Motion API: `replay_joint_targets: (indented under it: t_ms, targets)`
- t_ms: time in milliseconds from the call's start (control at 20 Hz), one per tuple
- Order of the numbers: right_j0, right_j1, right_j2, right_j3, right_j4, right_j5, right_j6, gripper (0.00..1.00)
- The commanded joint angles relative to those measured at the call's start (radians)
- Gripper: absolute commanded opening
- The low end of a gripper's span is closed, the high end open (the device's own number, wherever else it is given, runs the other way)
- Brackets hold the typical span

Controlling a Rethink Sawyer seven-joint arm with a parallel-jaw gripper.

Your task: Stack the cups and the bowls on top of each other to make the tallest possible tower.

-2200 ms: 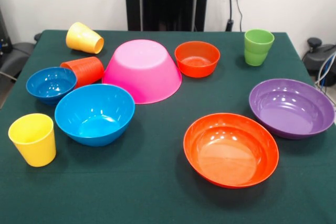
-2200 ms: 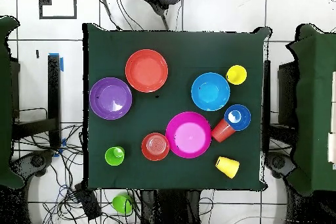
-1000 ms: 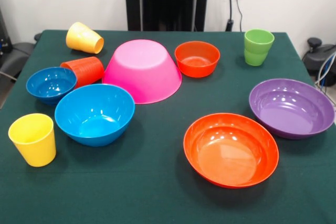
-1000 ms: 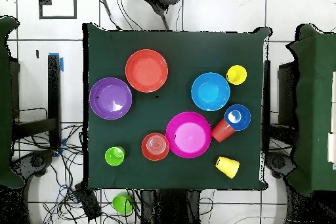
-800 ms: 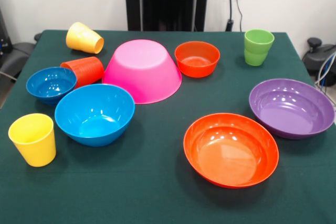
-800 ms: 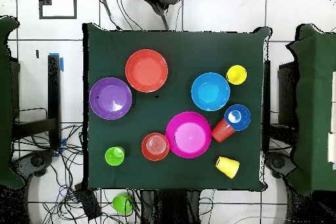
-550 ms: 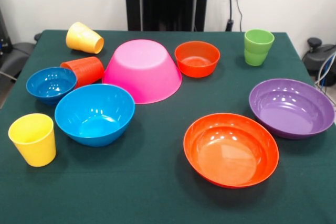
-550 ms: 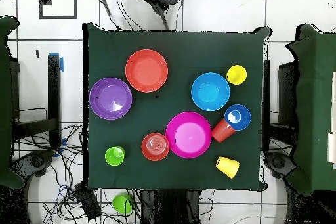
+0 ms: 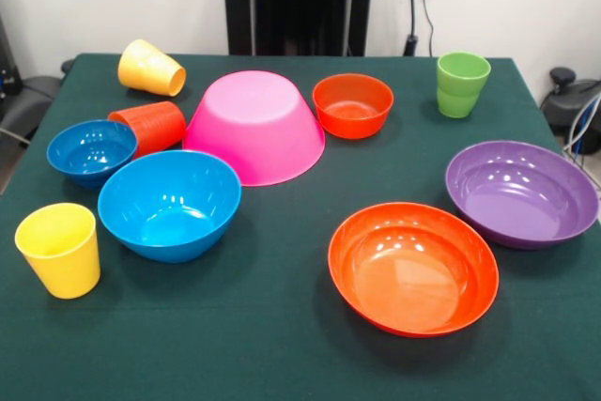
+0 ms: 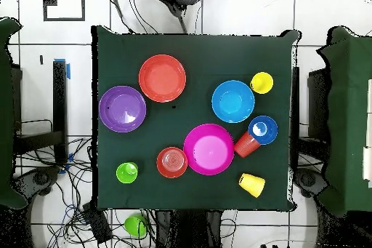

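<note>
The large pink bowl lies upside down mid-table, with nothing on it. The small orange bowl stands beside it. The medium blue bowl and small blue bowl stand upright. The wide orange bowl and wide purple bowl stand apart. An orange-red cup and a yellow cup lie on their sides. Another yellow cup and the green cup stand upright. No gripper shows in either view.
The dark green table holds everything. The robot's black pedestal stands at its far side. Cables lie on the floor beside the table, and a green object sits off the table.
</note>
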Motion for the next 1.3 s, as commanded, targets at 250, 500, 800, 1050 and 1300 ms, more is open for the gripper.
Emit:
replay_joint_targets:
  t_ms: [250,500,800,1050,1300]
  targets:
    - [-0.085,-0.013,0.25,0.31,0.144,0.083,-0.001,1.0]
    - [-0.214,-0.012,0.363,0.351,0.215,0.128,-0.169,1.0]
    - [-0.343,0.06,0.475,0.365,0.296,0.149,-0.371,1.0]
    - [-0.433,0.159,0.504,0.338,0.393,0.135,-0.459,1.0]
    - [-0.299,0.162,0.495,0.283,0.405,0.193,-0.326,1.0]
